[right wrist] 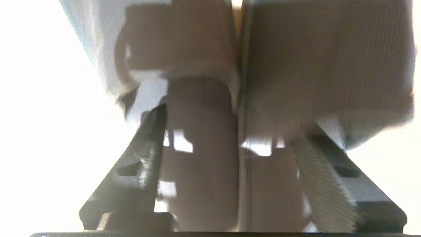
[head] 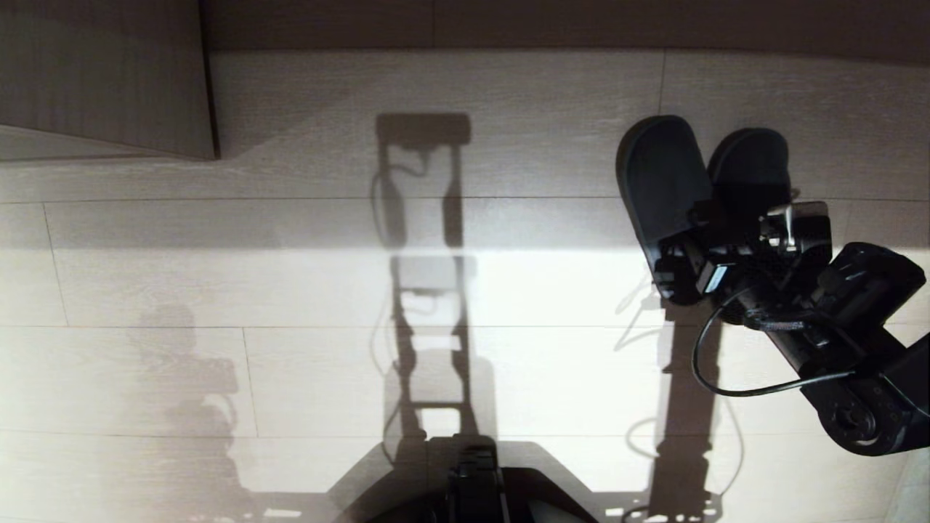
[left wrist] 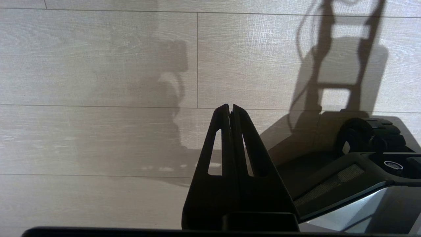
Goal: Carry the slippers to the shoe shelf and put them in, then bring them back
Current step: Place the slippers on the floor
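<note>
Pair of flat dark grey-black slide slippers (head: 697, 181) lies side by side on pale wood-plank floor (head: 290, 290), at right of head view, toes pointing away from robot. Right gripper (right wrist: 230, 144) sits low over slippers' heel ends, jaws spread wide around both heels, not clamping. Left gripper (left wrist: 231, 110) parked above floor beside dark robot base (left wrist: 361, 171), jaws pressed together, empty. Pale wood-veneer panel with brown edge (head: 109, 80) stands at far left.

Slippers (head: 697, 181): on the floor (head: 290, 290), far right, side by side, touching. Right gripper (head: 708, 254): at their near ends, one finger (right wrist: 148, 154) either side of the pair. Cabinet corner (head: 109, 80): far left. Left gripper (left wrist: 230, 108): over floor, beside robot base (left wrist: 361, 171).
</note>
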You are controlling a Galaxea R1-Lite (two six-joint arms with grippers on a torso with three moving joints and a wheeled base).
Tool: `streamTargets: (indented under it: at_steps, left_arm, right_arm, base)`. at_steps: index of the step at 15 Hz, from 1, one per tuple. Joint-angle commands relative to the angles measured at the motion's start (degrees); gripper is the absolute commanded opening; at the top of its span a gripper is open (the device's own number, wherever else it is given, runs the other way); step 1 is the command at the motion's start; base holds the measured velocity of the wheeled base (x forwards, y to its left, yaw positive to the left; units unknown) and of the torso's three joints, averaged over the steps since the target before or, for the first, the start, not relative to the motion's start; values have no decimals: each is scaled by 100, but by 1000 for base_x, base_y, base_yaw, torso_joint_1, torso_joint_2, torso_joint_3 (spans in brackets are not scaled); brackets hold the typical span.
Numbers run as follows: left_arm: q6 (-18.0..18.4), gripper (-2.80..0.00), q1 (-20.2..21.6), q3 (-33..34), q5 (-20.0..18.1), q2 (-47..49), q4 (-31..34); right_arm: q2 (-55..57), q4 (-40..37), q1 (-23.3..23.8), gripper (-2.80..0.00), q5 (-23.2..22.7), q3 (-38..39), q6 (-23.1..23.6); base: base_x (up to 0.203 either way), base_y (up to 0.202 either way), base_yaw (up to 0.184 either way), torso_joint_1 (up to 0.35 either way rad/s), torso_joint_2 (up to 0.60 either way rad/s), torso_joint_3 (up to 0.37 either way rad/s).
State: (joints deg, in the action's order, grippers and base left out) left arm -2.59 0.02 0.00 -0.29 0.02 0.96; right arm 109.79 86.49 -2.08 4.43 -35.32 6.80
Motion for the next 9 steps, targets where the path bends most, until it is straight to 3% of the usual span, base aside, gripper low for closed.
streamTargets:
  at_steps: [1, 6, 9]
  left_arm:
    - [-5, -280, 1, 0, -1, -11, 0]
    - [-5, -280, 6, 0, -6, -11, 0]
    - [-5, -280, 3, 0, -6, -11, 0]
  right_arm:
    - [-27, 48, -2, 0, -3, 273, 18]
    - [-472, 61, -2, 0, -39, 801, 198]
    - [-1346, 45, -3, 0, -608, 1409, 278]
  base:
    - [0, 0, 0, 0, 0, 0]
    - [0, 0, 0, 0, 0, 0]
    - [0, 0, 0, 0, 0, 0]
